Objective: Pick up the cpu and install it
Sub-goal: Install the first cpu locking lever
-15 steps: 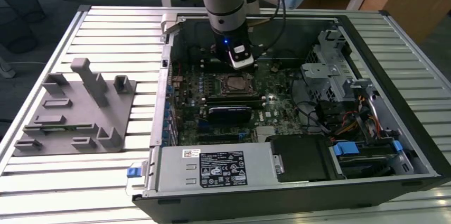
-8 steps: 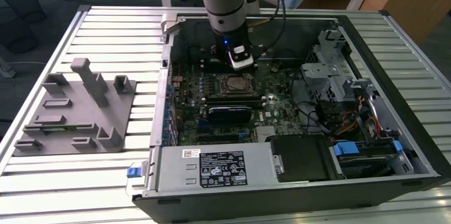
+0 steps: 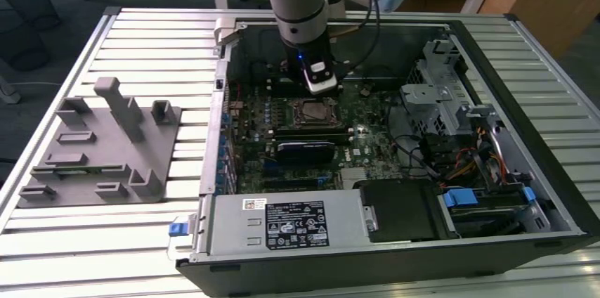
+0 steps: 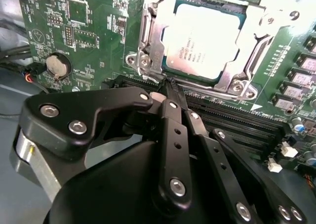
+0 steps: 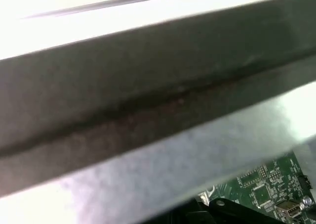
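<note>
Cpu seated in socket frame; pincer closed beside it.

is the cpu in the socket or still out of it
In. The second wrist view shows the cpu lying flat inside the socket frame on the motherboard; the gripper beside it holds nothing.

Your exterior view is looking down from high at the open computer case. Your second wrist view is peering close past the gripper at the motherboard, which your first wrist view is glimpsing too.
</note>
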### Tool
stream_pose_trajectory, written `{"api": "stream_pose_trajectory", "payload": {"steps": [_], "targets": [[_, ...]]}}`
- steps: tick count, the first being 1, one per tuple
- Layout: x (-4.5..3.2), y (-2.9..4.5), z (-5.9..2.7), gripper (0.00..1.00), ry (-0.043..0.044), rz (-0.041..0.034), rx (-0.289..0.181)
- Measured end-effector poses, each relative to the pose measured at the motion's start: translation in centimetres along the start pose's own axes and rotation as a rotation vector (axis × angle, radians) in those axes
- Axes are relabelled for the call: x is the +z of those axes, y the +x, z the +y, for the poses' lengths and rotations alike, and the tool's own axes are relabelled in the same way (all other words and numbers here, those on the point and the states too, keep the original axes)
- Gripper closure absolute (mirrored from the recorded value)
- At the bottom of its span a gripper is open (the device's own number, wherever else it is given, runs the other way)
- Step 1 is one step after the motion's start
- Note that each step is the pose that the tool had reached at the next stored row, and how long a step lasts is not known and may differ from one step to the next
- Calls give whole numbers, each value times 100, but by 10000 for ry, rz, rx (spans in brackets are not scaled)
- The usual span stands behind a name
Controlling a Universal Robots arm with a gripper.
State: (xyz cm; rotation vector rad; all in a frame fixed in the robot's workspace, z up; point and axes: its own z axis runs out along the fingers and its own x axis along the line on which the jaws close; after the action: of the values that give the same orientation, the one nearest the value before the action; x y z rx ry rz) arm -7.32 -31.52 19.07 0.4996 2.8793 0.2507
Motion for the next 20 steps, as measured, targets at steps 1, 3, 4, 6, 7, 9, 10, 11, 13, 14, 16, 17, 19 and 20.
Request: {"api": "stream_pose_trajectory", "payload": {"steps": [1, 3, 4, 6, 7, 9, 10, 11, 13, 14, 16, 17, 19, 20], "targets": [[0, -1, -1, 89, -68, 23, 17], [0, -1, -1, 89, -107, 36, 27], [0, -1, -1, 89, -110, 35, 28], [-11, -3, 1, 89, -112, 36, 28], [-24, -5, 4, 89, -111, 36, 28], [-64, -12, 12, 89, -108, 36, 28], [-86, -16, 16, 89, -109, 36, 28], [-108, -20, 21, 89, -110, 35, 28], [-155, -29, 31, 89, -108, 36, 27], [-174, -32, 35, 89, -109, 35, 28], [-196, -36, 40, 89, -109, 36, 27], [-196, -36, 40, 89, -110, 36, 27], [-196, -36, 40, 89, -110, 36, 28], [-196, -37, 40, 89, -110, 36, 27]]}}
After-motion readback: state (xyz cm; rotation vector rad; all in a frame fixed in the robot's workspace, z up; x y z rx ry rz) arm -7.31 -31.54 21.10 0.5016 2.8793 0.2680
